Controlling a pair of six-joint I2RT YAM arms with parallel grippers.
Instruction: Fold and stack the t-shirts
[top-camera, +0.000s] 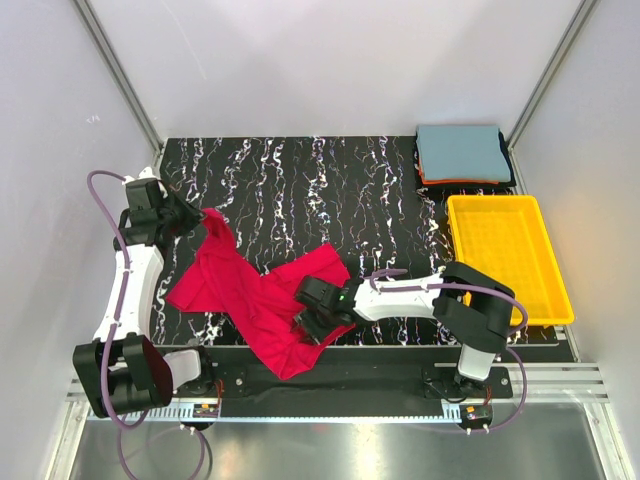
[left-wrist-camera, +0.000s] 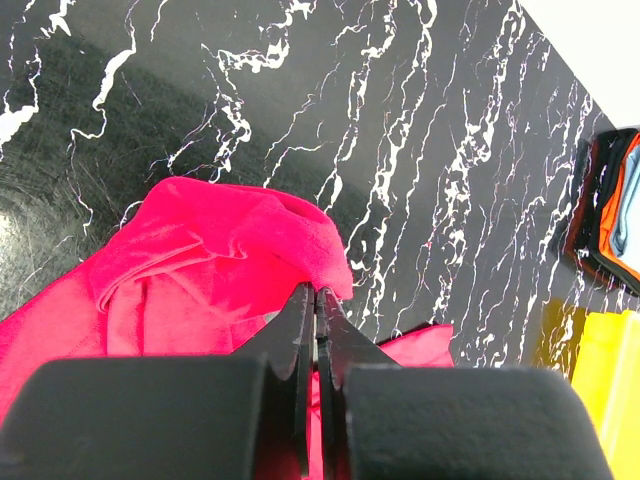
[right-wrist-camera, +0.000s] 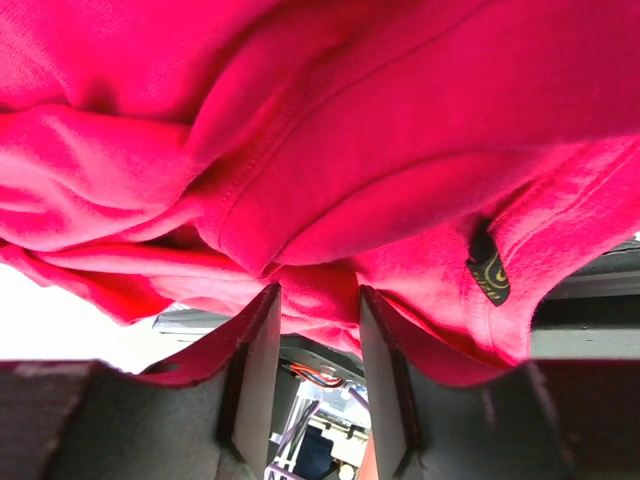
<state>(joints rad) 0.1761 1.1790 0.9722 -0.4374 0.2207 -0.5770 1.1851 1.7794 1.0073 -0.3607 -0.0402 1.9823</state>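
The red t-shirt (top-camera: 245, 295) lies crumpled at lower left of centre in the top view, well apart from the folded stack (top-camera: 462, 155) at upper right. The left gripper (top-camera: 198, 216) is closed on its upper-left corner; the right gripper (top-camera: 308, 322) is open over a bunched fold at its lower-right edge. Judged step: spreading the shirt before folding; next, the two points, once both held, need drawing apart until the cloth lies flat.

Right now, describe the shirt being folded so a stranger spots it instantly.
On the black marbled table, look at the near half, left of centre. The red t-shirt is crumpled and unfolded there, the only bright red cloth, unlike the folded stack in the far right corner.
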